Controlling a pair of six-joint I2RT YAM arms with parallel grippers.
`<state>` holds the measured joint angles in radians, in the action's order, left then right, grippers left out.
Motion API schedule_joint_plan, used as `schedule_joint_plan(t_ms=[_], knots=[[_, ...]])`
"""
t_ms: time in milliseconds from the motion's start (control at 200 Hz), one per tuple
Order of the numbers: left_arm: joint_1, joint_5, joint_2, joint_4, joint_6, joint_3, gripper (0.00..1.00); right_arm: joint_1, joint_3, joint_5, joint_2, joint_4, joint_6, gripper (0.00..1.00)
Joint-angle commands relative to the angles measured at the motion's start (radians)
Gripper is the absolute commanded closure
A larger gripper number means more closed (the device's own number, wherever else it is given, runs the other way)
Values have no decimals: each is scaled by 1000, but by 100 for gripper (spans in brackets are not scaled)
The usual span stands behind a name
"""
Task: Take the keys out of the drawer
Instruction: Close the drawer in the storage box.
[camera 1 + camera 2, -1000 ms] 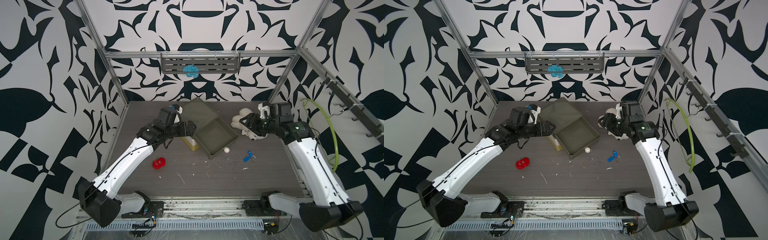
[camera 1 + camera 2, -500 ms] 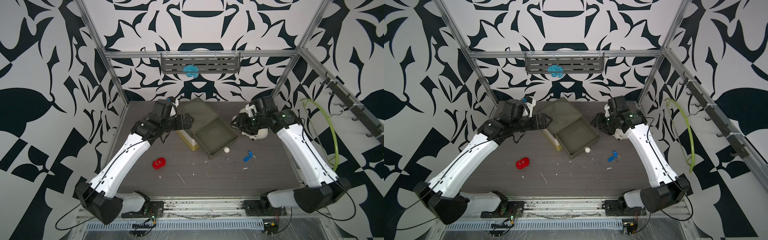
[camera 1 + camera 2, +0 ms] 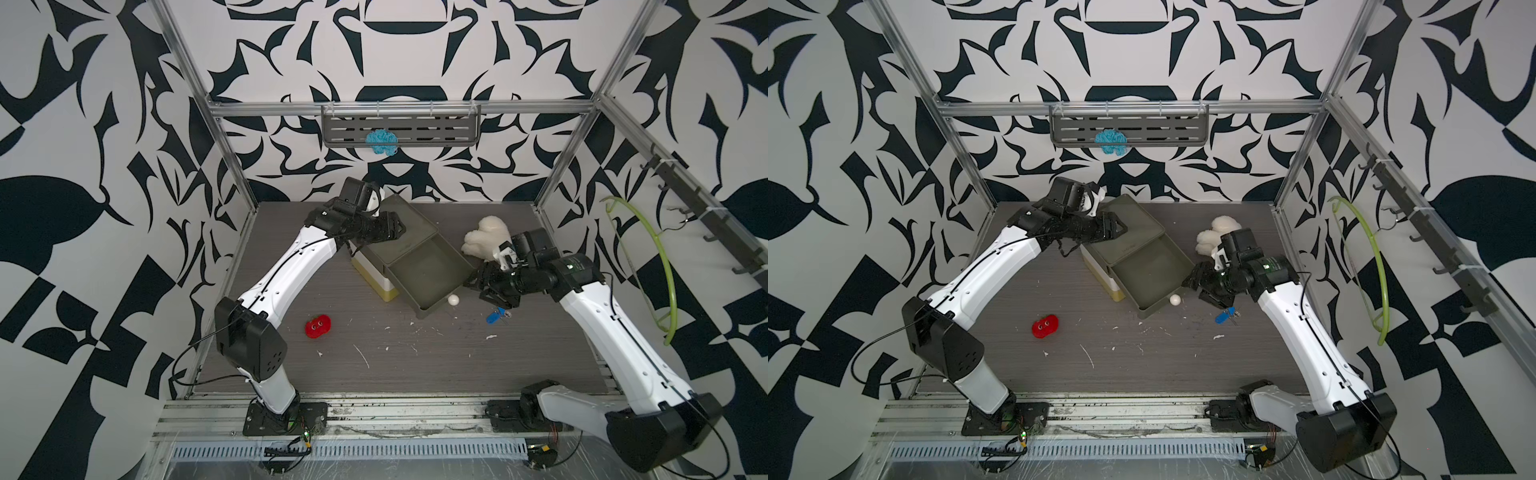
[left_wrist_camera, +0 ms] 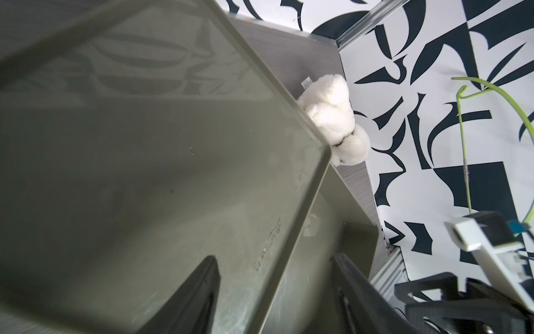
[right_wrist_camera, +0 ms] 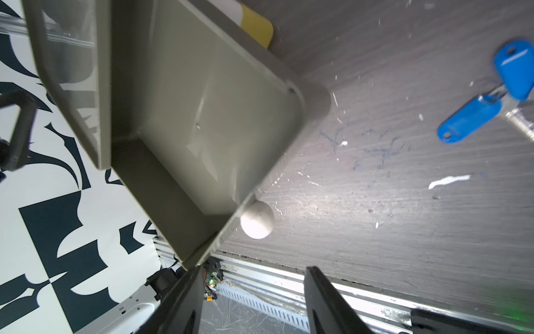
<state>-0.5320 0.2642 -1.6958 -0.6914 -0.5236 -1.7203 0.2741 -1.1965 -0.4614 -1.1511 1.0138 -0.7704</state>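
The olive drawer [image 3: 428,274] stands pulled out of a small cabinet [image 3: 409,232], and its floor shows bare in both top views and in the right wrist view [image 5: 208,115]. The keys [image 3: 496,316], on blue plastic tags, lie on the table to the right of the drawer's front, also seen as keys [image 3: 1225,316] and keys [image 5: 474,124]. My left gripper [image 3: 399,228] hovers over the cabinet top [image 4: 144,144], jaws apart with nothing held. My right gripper [image 3: 478,286] is open beside the drawer's front right corner, just behind the keys. A white knob [image 5: 256,219] sticks out of the drawer front.
A white plush toy [image 3: 486,239] sits behind the right gripper. A red round-eyed toy [image 3: 318,326] lies on the table at front left. A green hoop [image 3: 660,266] hangs on the right wall. A blue frilly thing [image 3: 380,141] rests on the back shelf. White scraps litter the table.
The left gripper moved from the cabinet's left side up over its top, and its jaws narrowed. The right gripper came forward and down from the plush toy to the drawer's front corner.
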Motion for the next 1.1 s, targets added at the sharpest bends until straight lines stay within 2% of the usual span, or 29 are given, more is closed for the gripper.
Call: schedule_joint_plan(t_ms=[0,175,1095], knots=[[4,33,-12,-32,5,-25,34,-7,56,-60,31,-73,-54,39],[4,46,-41,-57,13,-13,35,-7,129,-75,34,-138,-93,39],[4,69,-82,-74,45,25,35,-60,216,-76,-47,-298,-137,39]])
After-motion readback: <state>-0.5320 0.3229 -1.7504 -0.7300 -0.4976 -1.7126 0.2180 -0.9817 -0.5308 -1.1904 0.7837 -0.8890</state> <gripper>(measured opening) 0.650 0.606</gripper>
